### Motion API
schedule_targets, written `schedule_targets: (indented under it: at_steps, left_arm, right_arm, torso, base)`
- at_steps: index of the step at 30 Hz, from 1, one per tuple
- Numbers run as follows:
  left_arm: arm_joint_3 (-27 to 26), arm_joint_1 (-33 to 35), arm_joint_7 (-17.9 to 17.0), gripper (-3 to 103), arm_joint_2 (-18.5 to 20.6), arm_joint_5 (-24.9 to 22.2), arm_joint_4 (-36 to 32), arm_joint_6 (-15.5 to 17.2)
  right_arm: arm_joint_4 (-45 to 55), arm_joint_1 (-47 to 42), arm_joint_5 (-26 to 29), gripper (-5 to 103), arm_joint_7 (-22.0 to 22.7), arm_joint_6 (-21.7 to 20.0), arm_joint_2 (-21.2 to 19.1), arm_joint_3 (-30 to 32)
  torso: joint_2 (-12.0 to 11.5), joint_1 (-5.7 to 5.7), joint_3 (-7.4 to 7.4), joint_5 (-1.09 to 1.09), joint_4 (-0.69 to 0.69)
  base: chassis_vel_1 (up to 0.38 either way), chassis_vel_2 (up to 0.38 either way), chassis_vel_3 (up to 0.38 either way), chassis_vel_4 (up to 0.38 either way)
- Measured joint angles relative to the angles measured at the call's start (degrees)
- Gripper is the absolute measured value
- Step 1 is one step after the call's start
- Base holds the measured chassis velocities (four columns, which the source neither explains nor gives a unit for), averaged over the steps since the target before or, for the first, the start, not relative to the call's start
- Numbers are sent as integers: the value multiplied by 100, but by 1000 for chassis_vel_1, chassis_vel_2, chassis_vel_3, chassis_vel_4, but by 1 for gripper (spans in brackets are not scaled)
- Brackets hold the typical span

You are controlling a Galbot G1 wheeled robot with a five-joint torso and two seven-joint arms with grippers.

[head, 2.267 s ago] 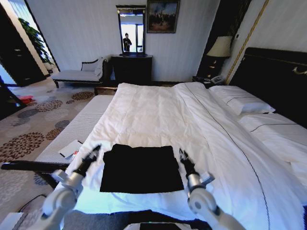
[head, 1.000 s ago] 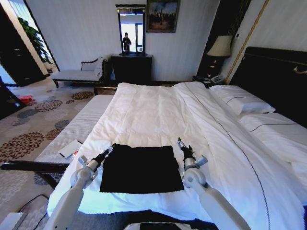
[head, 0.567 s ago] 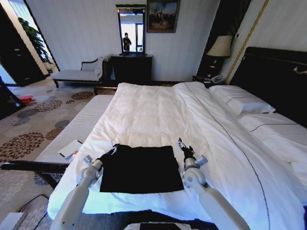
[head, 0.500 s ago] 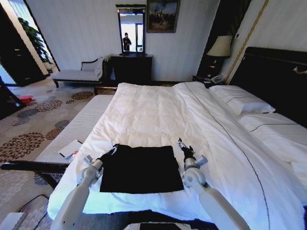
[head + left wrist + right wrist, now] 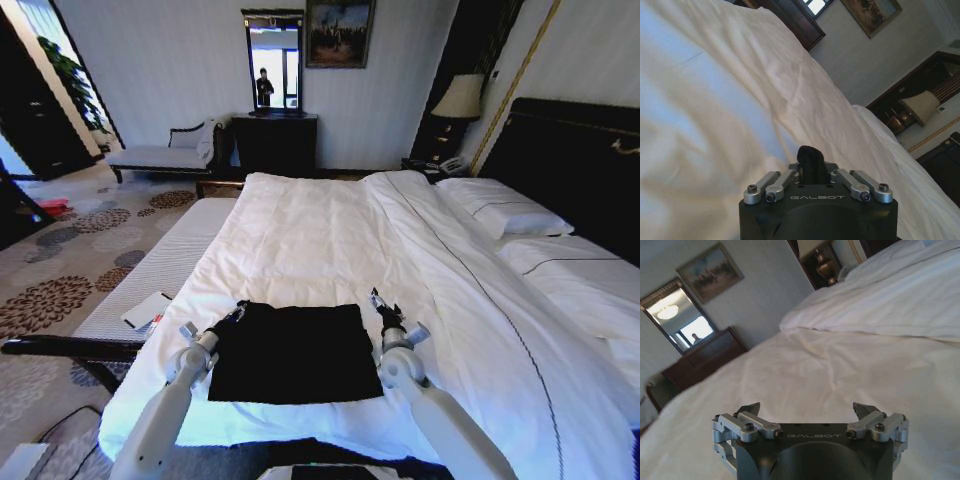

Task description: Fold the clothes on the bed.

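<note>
Black T-shirt [image 5: 290,350] lying flat as a dark rectangle on the white duvet [image 5: 330,230] of the bed [image 5: 560,160], by the edge nearest the robot. Left gripper [image 5: 231,314] sitting at the shirt's far-left corner w/ jaws together; not showing whether any cloth is pinched between them. Right gripper [image 5: 382,306] sitting just beside the far-right corner, jaws spread apart, gripping nothing.

Risking, by my judgement:
- lifting on the left w/ no fabric caught, so the corner staying down;
- pinching duvet along w/ the shirt, since both are soft and touching, thus dragging bedding into the fold;
- closing the right side off the hem, beside rather than on it;
- pulling unevenly w/ one side held and the other free, skewing or bunching the rectangle;
- sliding the shirt towards the near edge and off the bed.
</note>
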Motion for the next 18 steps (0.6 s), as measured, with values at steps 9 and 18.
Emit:
schedule_targets:
  at_steps: [9,18]
  left_arm:
    - [-41,14,-22,2,45,26,-98,-31]
    - [-132,26,-53,2,117,31,-165,-61]
  right_arm:
    - [-138,365,851,100,281,-923,-220,-215]
    - [-247,543,1721,100,-471,-1255,-293,-282]
  torso:
    - [0,0,0,-1,0]
    - [0,0,0,0,0]
  base:
    - [0,0,0,0]
    - [0,0,0,0]
